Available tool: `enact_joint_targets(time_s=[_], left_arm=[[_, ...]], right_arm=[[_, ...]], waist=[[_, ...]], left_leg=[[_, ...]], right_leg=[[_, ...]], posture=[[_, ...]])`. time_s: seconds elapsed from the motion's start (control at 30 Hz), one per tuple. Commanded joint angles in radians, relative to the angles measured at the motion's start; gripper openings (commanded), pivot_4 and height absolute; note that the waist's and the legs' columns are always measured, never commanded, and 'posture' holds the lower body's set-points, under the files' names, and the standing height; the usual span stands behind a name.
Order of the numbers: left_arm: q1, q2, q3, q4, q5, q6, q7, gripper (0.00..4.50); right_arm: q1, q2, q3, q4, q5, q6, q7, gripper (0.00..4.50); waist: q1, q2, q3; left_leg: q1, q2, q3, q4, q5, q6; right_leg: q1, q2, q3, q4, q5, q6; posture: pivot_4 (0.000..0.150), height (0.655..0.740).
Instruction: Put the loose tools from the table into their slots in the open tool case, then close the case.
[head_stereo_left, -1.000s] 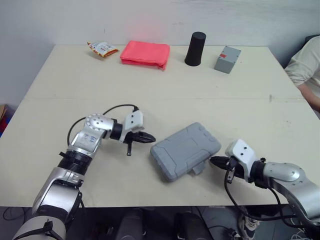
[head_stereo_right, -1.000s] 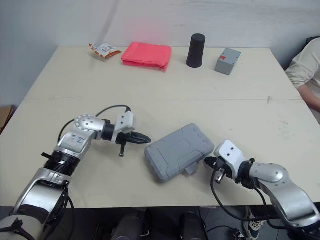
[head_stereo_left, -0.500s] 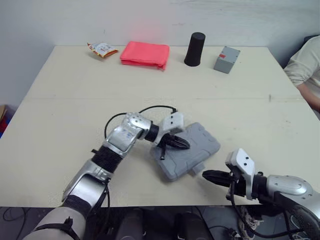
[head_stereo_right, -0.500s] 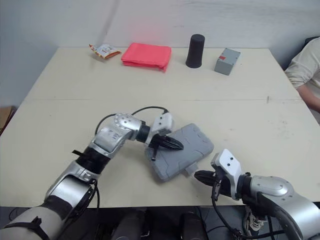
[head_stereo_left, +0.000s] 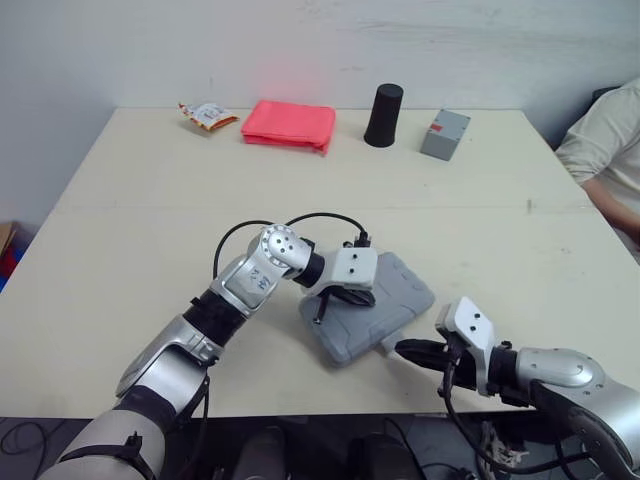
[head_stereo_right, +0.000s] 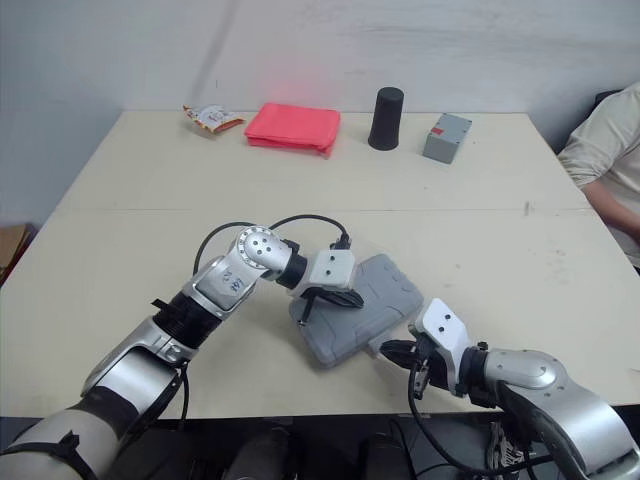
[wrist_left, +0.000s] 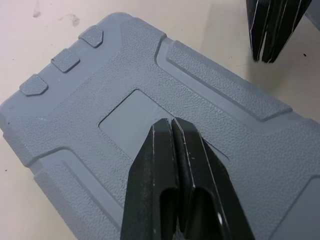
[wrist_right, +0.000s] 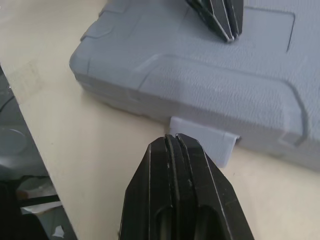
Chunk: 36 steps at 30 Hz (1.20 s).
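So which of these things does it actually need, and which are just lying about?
Part of the job:
grey tool case, lid down
left tool, shut, over the lid
right tool, shut, near the front latch

Just lying about:
snack packet
red cloth
black cylinder
small grey box
person's sleeve

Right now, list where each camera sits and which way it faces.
Eye views: on the head, facing forward and down over the table; both arms show, left gripper over the closed tool case, right gripper at its near edge.
Left wrist view: on the left wrist, facing along its shut fingers onto the case lid.
Right wrist view: on the right wrist, facing along its shut fingers toward the case's latch tab.
Shared: both wrist views show the case and the other arm's gripper tips.
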Motion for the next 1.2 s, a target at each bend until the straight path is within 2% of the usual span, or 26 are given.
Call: enact_joint_targets(time_s=[0.03,0.37,0.7,1.0,1.2], left_arm=[[0.05,0.012,-0.068,0.097,0.091,0.034,-0.001,0.06],[0.042,-0.009,-0.06,0.092,0.093,0.034,0.013,0.06],[0.063,-0.007,-0.105,0.1,0.163,-0.042,0.014,0.06],[0.087,-0.029,-0.105,0.089,0.193,-0.041,0.009,0.06],[0.084,-0.035,-0.078,0.102,0.198,-0.042,0.012,0.06]], right_arm=[[-0.025,0.004,0.032,0.026,-0.046,-0.007,-0.012,0.07],[-0.087,0.085,0.105,0.108,-0.122,-0.018,-0.046,0.07],[-0.071,0.216,0.082,0.11,-0.147,-0.089,-0.089,0.07],[-0.128,0.327,0.075,0.181,-0.146,-0.077,-0.114,0.07],[-0.117,0.286,0.086,0.152,-0.158,-0.075,-0.067,0.07]], waist=[[0.001,0.0,0.0],[0.0,0.0,0.0],[-0.019,-0.001,-0.001],[-0.024,-0.005,-0.005],[-0.024,-0.003,-0.006]], left_leg=[[0.0,0.0,0.0,0.0,0.0,0.0],[-0.001,0.0,0.0,0.0,0.0,0.0],[0.0,0.0,-0.001,-0.002,0.0,-0.001],[0.002,0.0,0.0,-0.007,-0.002,-0.006],[0.002,0.0,0.0,-0.012,0.0,-0.007]], right_leg=[[0.0,0.0,0.0,0.0,0.0,0.0],[-0.001,-0.001,0.0,0.0,0.0,0.0],[-0.001,-0.001,0.0,0.0,0.0,-0.001],[-0.001,-0.001,0.001,-0.003,-0.001,-0.002],[-0.002,-0.001,0.0,-0.005,0.0,-0.002]], posture=[[0.15,0.7361],[0.15,0.7361],[0.15,0.7361],[0.15,0.7361],[0.15,0.7361]])
